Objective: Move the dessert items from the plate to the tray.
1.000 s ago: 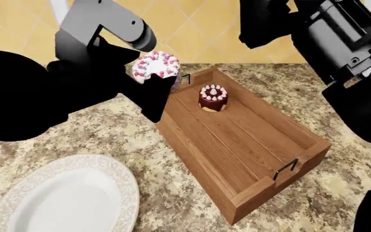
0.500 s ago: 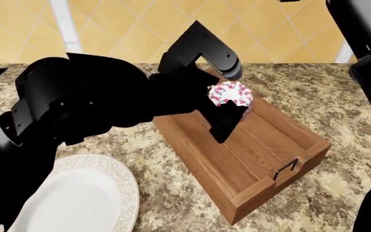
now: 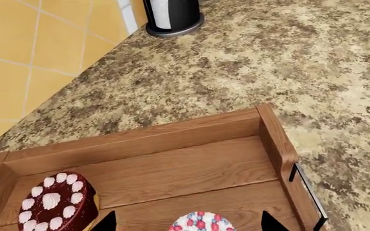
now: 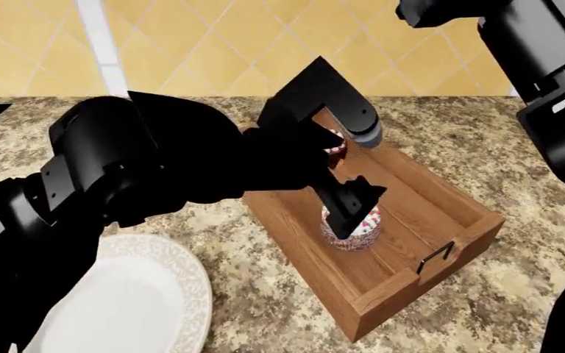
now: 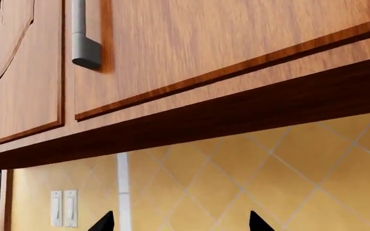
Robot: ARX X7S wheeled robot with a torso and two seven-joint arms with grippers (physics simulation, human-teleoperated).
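Tray [image 4: 459,237] sitting right of plate [image 4: 189,283], one cake [image 4: 354,226] lying mid-tray, other cake [image 3: 58,202] sitting at its far end

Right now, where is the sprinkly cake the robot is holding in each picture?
Head view: the sprinkled cake is mid-picture, in the tray, under the left gripper.
Left wrist view: bottom edge, centre.
Right wrist view: not in it.
Shared landmark: the tray's black wire handle.
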